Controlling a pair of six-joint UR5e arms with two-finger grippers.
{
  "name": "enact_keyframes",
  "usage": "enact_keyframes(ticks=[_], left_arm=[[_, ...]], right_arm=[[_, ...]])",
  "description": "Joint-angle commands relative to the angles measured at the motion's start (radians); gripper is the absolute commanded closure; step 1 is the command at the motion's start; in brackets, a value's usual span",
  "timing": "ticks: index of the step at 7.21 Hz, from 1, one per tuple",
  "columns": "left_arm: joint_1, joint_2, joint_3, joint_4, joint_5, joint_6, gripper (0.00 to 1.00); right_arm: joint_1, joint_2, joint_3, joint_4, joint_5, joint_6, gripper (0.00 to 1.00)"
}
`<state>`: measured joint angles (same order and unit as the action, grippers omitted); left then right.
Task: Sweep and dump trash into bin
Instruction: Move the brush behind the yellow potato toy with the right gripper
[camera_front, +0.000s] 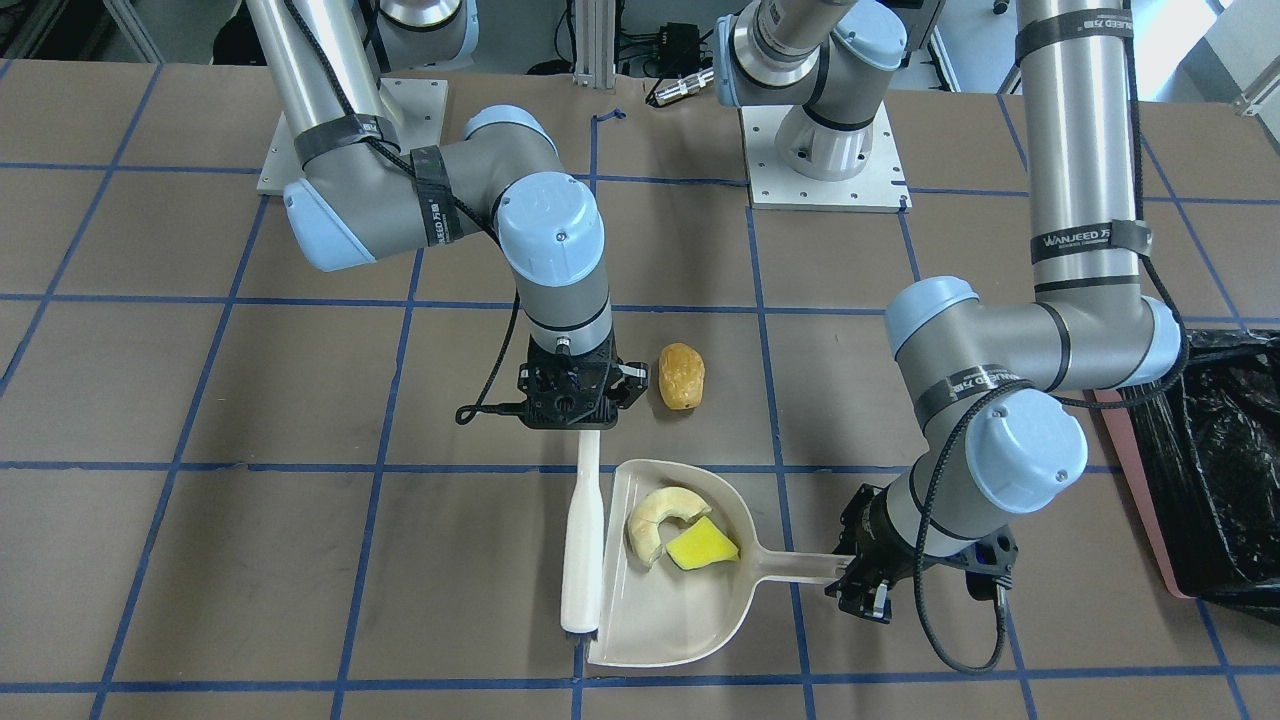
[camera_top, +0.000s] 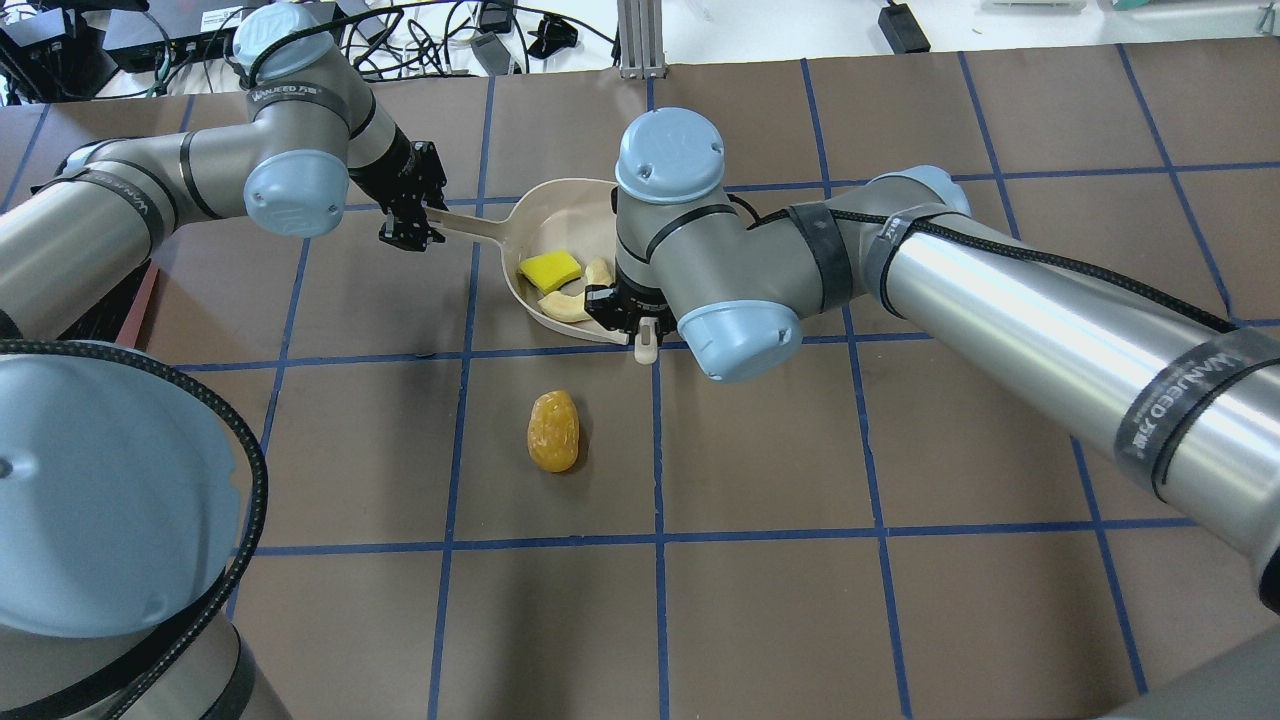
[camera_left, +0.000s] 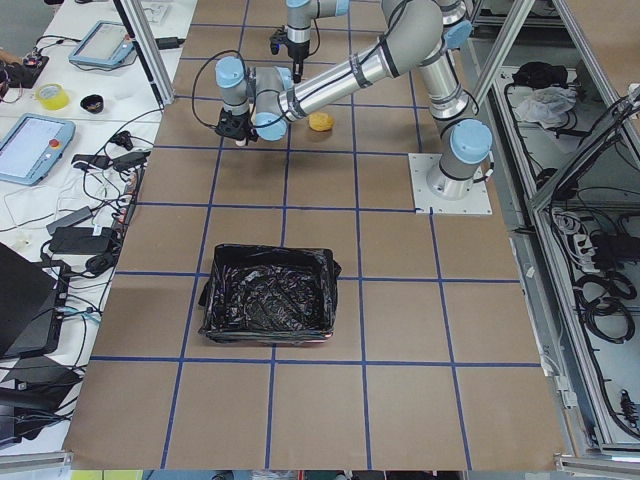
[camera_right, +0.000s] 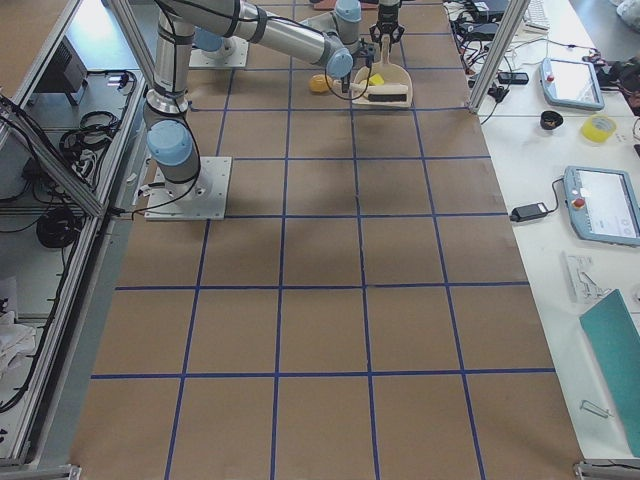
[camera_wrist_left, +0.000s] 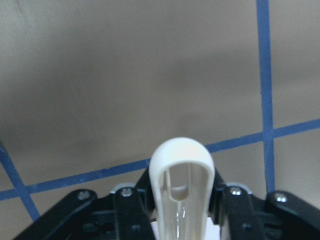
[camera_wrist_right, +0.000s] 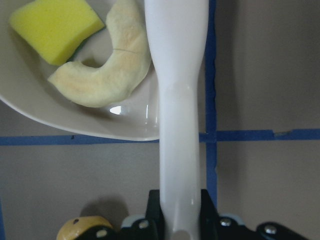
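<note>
My left gripper is shut on the handle of the beige dustpan, which lies flat on the table. The cream crescent rind and the yellow scrap lie inside the pan. My right gripper is shut on the handle of the beige hand brush, which lies along the pan's open edge. The orange-brown lump sits on the table beside the right gripper, outside the pan. The bin, lined with a black bag, stands beyond the left arm.
The table is brown with blue tape grid lines. Both arm bases are bolted at the robot's side of the table. The left arm's elbow hangs between the dustpan and the bin.
</note>
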<state>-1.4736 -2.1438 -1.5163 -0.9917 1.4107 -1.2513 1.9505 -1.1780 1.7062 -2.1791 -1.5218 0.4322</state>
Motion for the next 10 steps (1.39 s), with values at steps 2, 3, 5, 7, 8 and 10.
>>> enact_keyframes(ticks=[2, 3, 5, 7, 8, 10], left_arm=[[0.076, 0.007, 0.008, -0.013, -0.107, 0.018, 1.00], [0.108, 0.024, 0.008, -0.030, -0.143, 0.020, 1.00], [0.148, 0.045, 0.015, -0.076, -0.197, 0.021, 1.00], [0.189, 0.068, 0.015, -0.122, -0.214, 0.044, 1.00], [0.206, 0.084, 0.013, -0.161, -0.216, 0.070, 1.00], [0.246, 0.088, -0.005, -0.171, -0.216, 0.179, 1.00]], right_arm=[[-0.115, -0.106, 0.021, 0.149, -0.031, -0.105, 0.82], [-0.137, -0.144, 0.047, 0.182, -0.032, -0.146, 0.82], [-0.131, -0.213, 0.142, 0.193, -0.011, -0.135, 0.82], [-0.073, -0.334, 0.257, 0.196, 0.002, -0.042, 0.82], [-0.011, -0.357, 0.289, 0.194, -0.004, 0.017, 0.82], [0.030, -0.345, 0.294, 0.187, -0.003, 0.072, 0.82]])
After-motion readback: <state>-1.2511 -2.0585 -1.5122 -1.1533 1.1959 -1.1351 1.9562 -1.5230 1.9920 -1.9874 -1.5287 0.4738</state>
